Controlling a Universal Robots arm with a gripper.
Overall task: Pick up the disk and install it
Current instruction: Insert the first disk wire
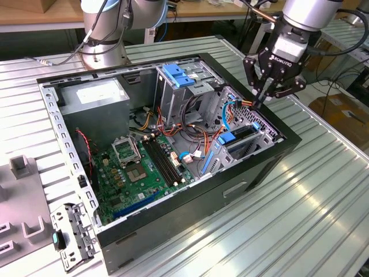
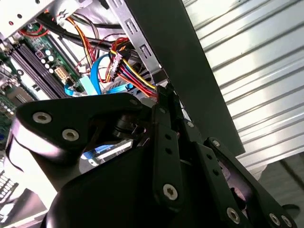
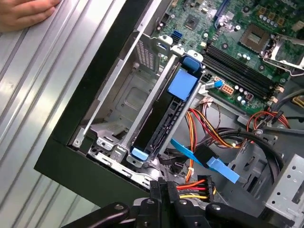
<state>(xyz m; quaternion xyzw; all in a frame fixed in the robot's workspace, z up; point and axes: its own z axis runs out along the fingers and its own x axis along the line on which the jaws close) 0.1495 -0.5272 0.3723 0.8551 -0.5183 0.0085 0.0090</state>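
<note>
Black metal fingers of the robot's claw (image 1: 260,99) are drawn tight together, pinched to a thin point with a cable's plug held between them; in the exterior view the tip dips just inside the open black computer case (image 1: 262,170), at its corner toward the exterior view's right. At the tip, in both wrist views, sits this black plug with red, yellow and orange wires (image 3: 195,186), so the clenched claw looks placed to nudge or seat that connector. Next out, the flat dark disk with blue plastic rail (image 3: 164,124) already stands on edge in its grey metal bay, a blue tab at each end, which suggests it has been slotted in. A flat blue data cable (image 3: 202,159) trails past it. Beyond lies the green motherboard (image 1: 141,167), and a person's hand (image 3: 23,12) rests on the ribbed metal table (image 1: 300,219).
</note>
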